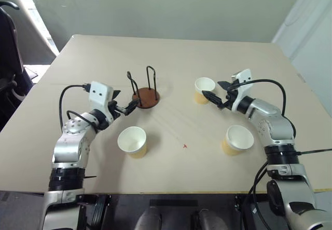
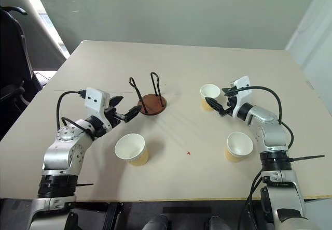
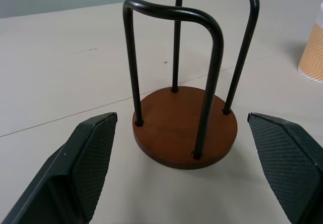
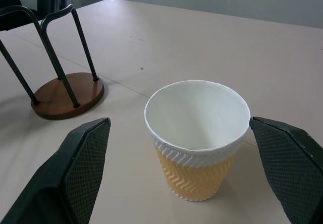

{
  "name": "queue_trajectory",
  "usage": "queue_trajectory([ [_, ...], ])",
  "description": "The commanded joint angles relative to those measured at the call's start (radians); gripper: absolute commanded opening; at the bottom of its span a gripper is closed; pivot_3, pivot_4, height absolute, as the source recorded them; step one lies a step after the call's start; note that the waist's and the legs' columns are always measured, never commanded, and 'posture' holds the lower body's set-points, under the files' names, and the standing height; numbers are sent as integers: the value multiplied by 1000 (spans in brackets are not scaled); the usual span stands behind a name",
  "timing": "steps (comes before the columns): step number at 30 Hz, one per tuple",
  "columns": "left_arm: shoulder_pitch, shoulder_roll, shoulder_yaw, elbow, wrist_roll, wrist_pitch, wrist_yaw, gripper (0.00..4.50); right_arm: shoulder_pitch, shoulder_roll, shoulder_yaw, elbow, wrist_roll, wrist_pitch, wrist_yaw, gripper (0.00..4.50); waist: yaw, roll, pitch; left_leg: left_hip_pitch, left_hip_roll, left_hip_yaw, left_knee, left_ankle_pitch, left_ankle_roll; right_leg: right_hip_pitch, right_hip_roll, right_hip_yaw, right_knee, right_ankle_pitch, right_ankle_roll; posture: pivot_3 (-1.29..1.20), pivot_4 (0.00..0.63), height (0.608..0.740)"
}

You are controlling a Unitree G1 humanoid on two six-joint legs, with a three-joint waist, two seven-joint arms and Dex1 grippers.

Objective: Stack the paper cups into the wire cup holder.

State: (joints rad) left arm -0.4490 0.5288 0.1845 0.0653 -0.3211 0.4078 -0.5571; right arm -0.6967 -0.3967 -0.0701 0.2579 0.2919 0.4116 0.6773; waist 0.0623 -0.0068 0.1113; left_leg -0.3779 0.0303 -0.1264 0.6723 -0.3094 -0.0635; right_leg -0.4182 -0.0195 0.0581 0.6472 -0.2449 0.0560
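Left side first: I am holding the left gripper point(image 1: 136, 104) level at the wire cup holder point(image 1: 146, 96), jaws spread wide and empty, the tips just short of the disc base. In the left wrist view the holder sits squarely between the fingers point(image 3: 83, 166), not touched. It is a smooth reddish-brown round base carrying two upright black wire loops, bent in rounded arches; nothing is in it.

Just ahead of that arm a paper cup point(image 1: 133, 141) is standing upright on the pale matte table point(image 1: 171, 59), well apart from the holder. A small red speck point(image 1: 184, 146) is lying mid-table.

Moving right: the right gripper point(image 1: 215, 96) is reaching level toward the far cup point(image 1: 203, 90), jaws wide, nothing held; the right wrist view shows this cup centred between the textured black fingers point(image 4: 81, 173). Its wall is tan-yellow with an embossed zigzag, white inside, rolled white rim. A third cup point(image 1: 237, 140) is standing nearer the table edge beside the right forearm.

Judgement: I am in the approach step of the first pick; no cup is stacked. Next I am expecting to draw the right gripper back to the right, away from the far cup, still open; thin paper should crush easily.
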Motion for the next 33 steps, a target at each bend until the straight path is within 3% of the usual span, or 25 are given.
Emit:
queue_trajectory([
  [1, -15, -1, 8, -15, 0, -17, 6, 4439, -9, -16, -12, -52, 11, -6, 4, 4500, 0, 0, 0, 0, 0, 0, 0, 0, 0, 0, 0, 0, 0, 0, 0, 0, 150, 740],
  [7, -23, -5, 0, -16, -4, -14, -6, 4439, -4, -25, -8, -82, 15, 10, 12, 4500, 0, 0, 0, 0, 0, 0, 0, 0, 0, 0, 0, 0, 0, 0, 0, 0, 150, 740],
  [25, -32, 35, -8, 29, 9, -42, -88, 4439, 13, -149, 51, -223, 77, 63, 267, 4500, 0, 0, 0, 0, 0, 1, 0, 0, 0, 0, 0, 0, 0, 0, 0, 0, 150, 740],
  [33, -74, 16, -18, 31, -28, -4, -106, 4439, 23, -145, 67, -244, 68, 65, 263, 4500, 0, 0, 0, 0, 0, 1, 2, 0, 0, 0, 0, 1, 0, 0, 0, 0, 150, 740],
])
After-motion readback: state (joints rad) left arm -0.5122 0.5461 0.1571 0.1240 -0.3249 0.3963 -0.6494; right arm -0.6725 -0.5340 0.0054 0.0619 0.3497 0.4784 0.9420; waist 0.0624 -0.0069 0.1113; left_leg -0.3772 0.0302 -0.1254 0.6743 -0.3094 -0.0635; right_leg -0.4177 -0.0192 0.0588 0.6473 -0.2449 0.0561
